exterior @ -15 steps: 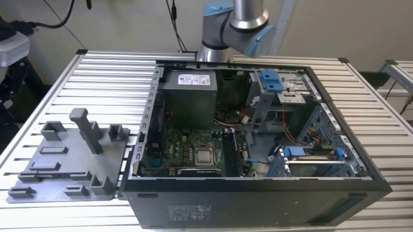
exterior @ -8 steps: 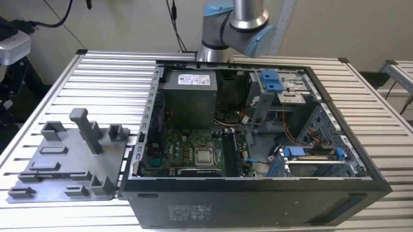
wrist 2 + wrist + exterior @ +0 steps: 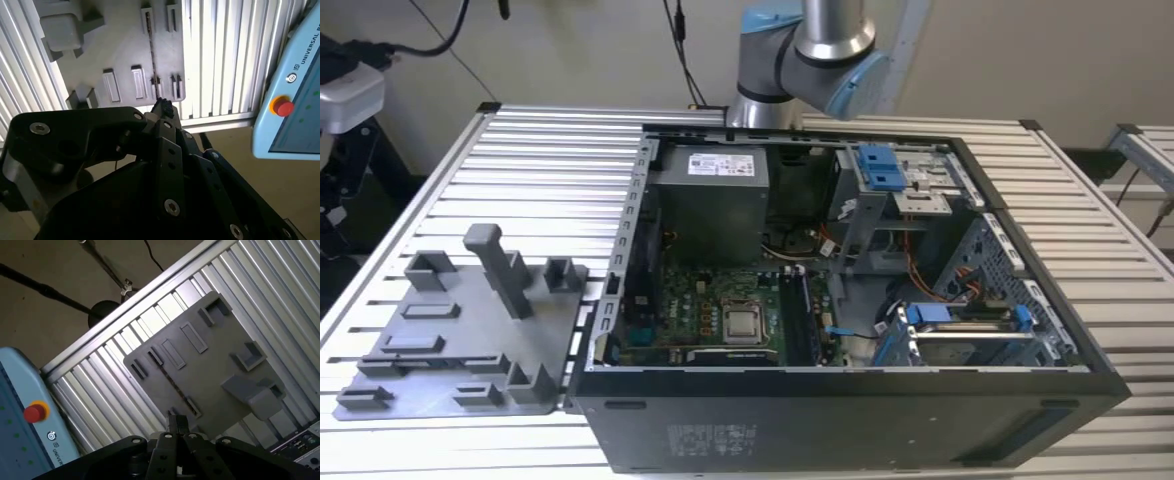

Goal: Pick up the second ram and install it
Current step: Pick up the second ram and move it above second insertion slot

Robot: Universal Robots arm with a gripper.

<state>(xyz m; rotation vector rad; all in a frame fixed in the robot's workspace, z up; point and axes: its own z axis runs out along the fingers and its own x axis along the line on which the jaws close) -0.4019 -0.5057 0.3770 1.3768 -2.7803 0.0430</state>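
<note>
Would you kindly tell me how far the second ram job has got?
Done: nothing yet; the second ram stands on edge in the grey tray. In hand: the gripper hangs above the tray, over the ram. Left: the pick-up and seating it in the computer case.

Open air above grey tray (image 3: 454, 322), blocks (image 3: 498, 265), second ram (image 3: 153, 55) (edge-on) protruding

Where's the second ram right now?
In both wrist views the second ram stands on edge in the grey tray's slots, just beyond the gripper.
</note>
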